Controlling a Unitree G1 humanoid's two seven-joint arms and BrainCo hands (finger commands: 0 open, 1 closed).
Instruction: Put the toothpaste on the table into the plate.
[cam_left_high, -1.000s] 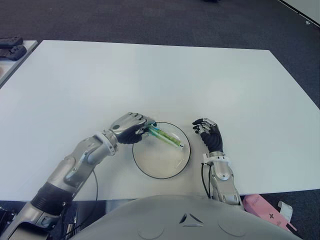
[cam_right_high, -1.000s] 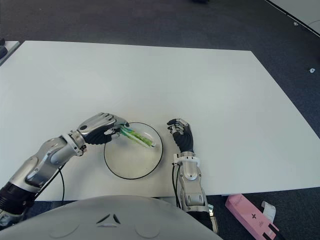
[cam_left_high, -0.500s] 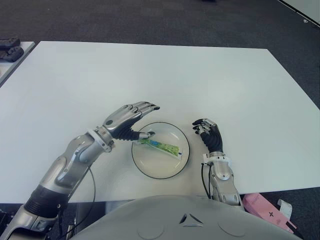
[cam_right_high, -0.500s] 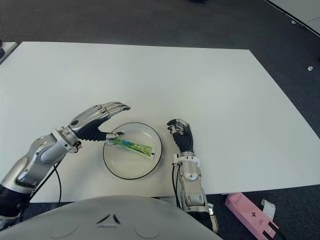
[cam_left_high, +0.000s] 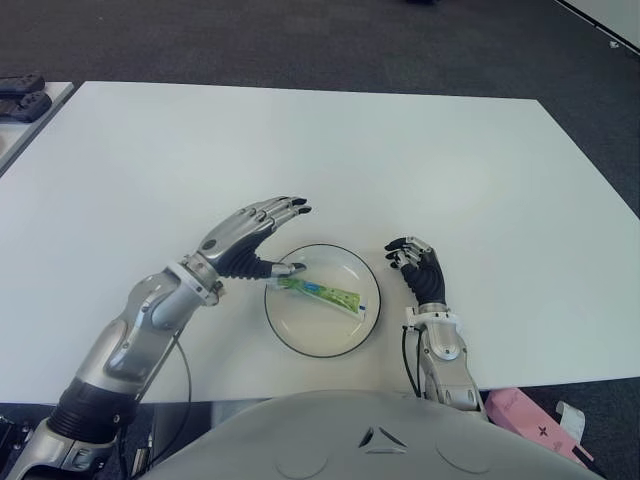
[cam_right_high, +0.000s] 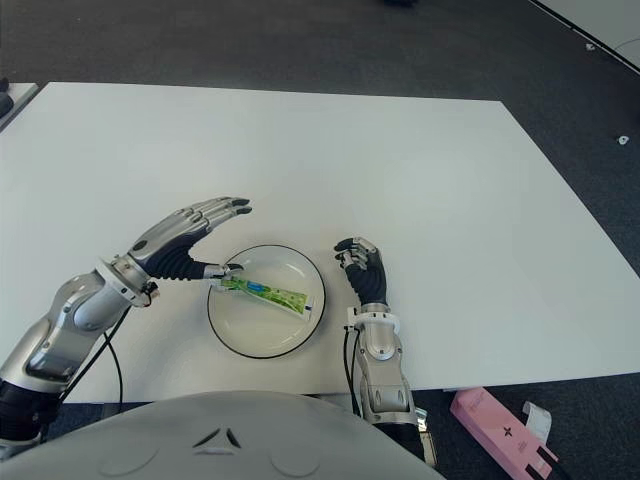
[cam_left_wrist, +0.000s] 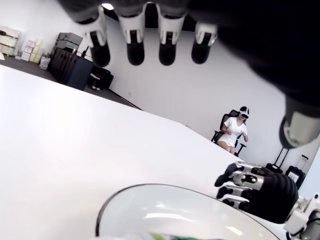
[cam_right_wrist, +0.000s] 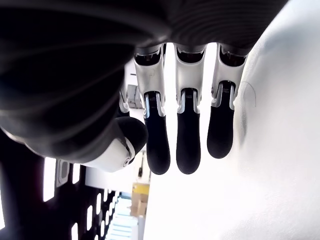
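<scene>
Green toothpaste (cam_left_high: 322, 293) in plate (cam_left_high: 300, 338) — left hand (cam_left_high: 245, 238) outspread, empty — right hand (cam_left_high: 421, 268) beside, curled.

Pink box (cam_left_high: 530, 415) on dark floor; seated person (cam_left_wrist: 234, 133) beyond the white table (cam_left_high: 400, 160).

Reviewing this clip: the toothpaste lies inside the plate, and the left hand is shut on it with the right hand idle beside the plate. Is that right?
Not quite. The toothpaste does lie in the plate, but the left hand is open, fingers spread above the plate's left rim, as the left eye view shows. The right hand shows idle to the plate's right.
</scene>
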